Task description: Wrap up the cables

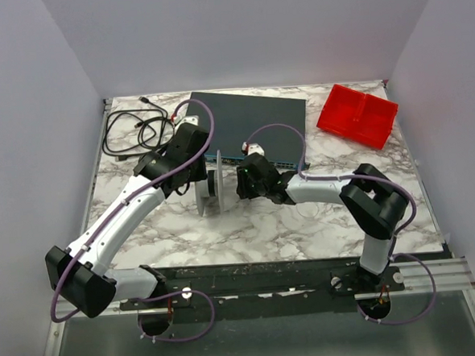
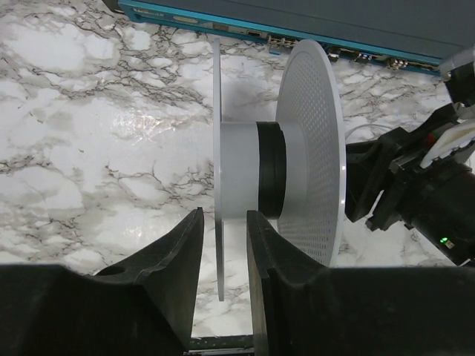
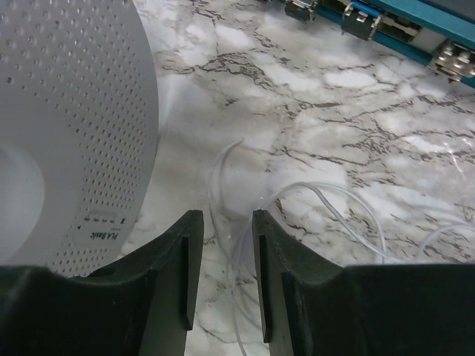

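1. The left gripper (image 2: pixel 225 216) is parted only narrowly. It sits astride the top edge of the thin clear flange (image 2: pixel 217 111) of a spool (image 1: pixel 210 188). Bare space shows on each side of that flange, so the fingers (image 2: pixel 174 278) do not clamp it.
2. The right gripper (image 3: pixel 226 216) also stands at a narrow gap. The white wire (image 3: pixel 319 191) runs down through the space between its fingers (image 3: pixel 286 285). The jaws are not closed on the wire, and I cannot tell whether either pad brushes it.
3. The white wire is very fine and string-like. It lies in loose loops on the tabletop (image 1: pixel 248 226) just ahead of the right gripper. One end shows near the spool's perforated flange (image 3: pixel 74 111).
4. The spool stands on its rims between the two grippers, with its axle level. Its pale hub (image 2: pixel 237 170) carries a black band (image 2: pixel 272 170), and the perforated flange faces the right gripper.
5. The tabletop is white marble pattern with grey veins. At its far edge lies a dark flat box (image 1: pixel 250 121) whose teal front is lined with ports. A red bin (image 1: pixel 357 116) sits at the far right and a coiled black cord (image 1: pixel 134 128) at the far left.
6. Plain pale walls (image 1: pixel 237 33) close in the table on three sides.
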Tool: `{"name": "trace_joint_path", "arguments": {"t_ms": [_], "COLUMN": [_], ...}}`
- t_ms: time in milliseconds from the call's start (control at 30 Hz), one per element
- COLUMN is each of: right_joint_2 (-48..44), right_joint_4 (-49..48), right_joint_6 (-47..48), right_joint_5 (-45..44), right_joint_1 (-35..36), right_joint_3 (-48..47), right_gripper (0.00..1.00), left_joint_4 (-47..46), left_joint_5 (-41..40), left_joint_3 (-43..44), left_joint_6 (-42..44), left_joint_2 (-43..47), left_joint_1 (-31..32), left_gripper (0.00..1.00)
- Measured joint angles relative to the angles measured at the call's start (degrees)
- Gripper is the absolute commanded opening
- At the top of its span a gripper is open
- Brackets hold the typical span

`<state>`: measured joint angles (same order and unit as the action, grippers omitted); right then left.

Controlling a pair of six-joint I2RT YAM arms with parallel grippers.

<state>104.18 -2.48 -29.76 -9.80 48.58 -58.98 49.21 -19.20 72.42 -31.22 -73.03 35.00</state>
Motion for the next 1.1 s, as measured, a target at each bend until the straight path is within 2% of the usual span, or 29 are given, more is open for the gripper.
{"name": "trace_joint_path", "arguments": {"t_ms": [167, 267, 333, 467, 700, 900, 1100], "right_joint_2": [2.56, 3.39, 4.26, 4.83, 2.54, -7.28, -13.79], "right_joint_4": [-0.61, -0.76, -0.81, -0.79, 2.47, 6.99, 10.03], "right_joint_6": [0.31, 0.33, 0.28, 0.26, 0.13, 1.88, 3.78], "right_joint_5": [-0.31, -0.92, -1.38, -2.71, -5.81, -7.5, -7.8], "right_joint_1": [0.96, 1.42, 1.64, 1.73, 1.95, 1.92, 1.25], "right_joint_3": [-1.03, -1.44, -2.29, -2.75, -2.73, -2.78, -4.2], "right_gripper": [0.39, 0.32, 0.25, 0.01, 0.01, 0.01, 0.02], "left_joint_4": [0.2, 0.2, 0.2, 0.22, 0.37, 1.27, 1.44], "left_joint_5": [0.02, 0.0, 0.02, 0.02, 0.09, 0.9, 3.1], "left_joint_3": [0.13, 0.13, 0.13, 0.13, 0.59, 4.13, 7.65], "left_joint_6": [0.15, 0.17, 0.17, 0.2, 0.87, 2.36, 3.82], "left_joint_2": [0.39, 0.39, 0.39, 0.39, 0.59, 0.74, 1.4], "left_joint_1": [-0.02, -0.02, -0.02, -0.02, -0.02, -0.02, -0.02], "left_gripper": [0.32, 0.32, 0.32, 0.32, 0.33, 0.41, 0.43]}}
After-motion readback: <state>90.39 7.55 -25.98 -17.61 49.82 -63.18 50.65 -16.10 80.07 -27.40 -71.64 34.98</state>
